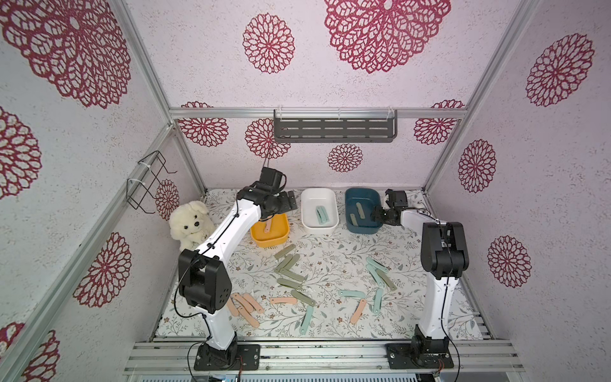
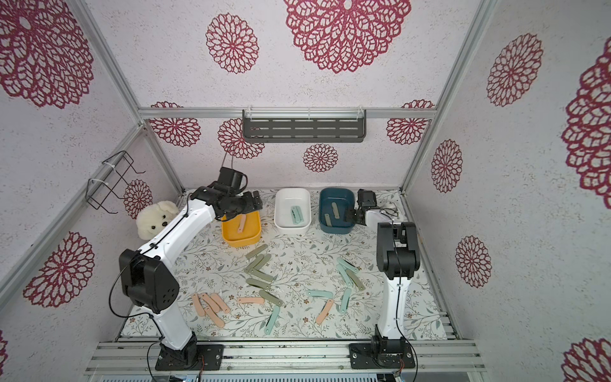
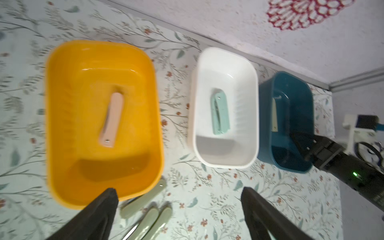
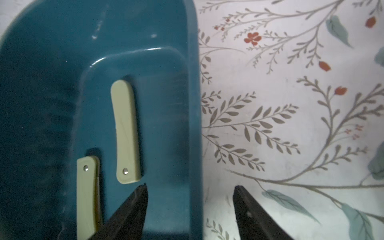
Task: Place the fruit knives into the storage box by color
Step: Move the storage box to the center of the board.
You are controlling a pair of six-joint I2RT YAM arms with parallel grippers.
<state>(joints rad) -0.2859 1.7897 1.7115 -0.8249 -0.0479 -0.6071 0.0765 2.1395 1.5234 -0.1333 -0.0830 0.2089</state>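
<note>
Three storage boxes stand in a row at the back. The yellow box (image 1: 269, 243) holds one pink fruit knife (image 3: 111, 120). The white box (image 1: 319, 226) holds two teal knives (image 3: 221, 114). Two sage-green knives (image 4: 125, 131) lie in the dark blue box (image 1: 362, 228). Loose knives lie on the mat: sage-green ones (image 1: 287, 264), pink ones (image 1: 244, 307) and teal ones (image 1: 375, 269). My left gripper (image 3: 178, 192) hangs open and empty above the yellow box's near edge. My right gripper (image 4: 191, 187) is open and empty, its jaws either side of the blue box's wall.
A white plush dog (image 1: 190, 225) sits at the back left by the left arm. A wire rack (image 1: 148, 180) hangs on the left wall and a grey shelf (image 1: 334, 125) on the back wall. Metal frame rails edge the floral mat.
</note>
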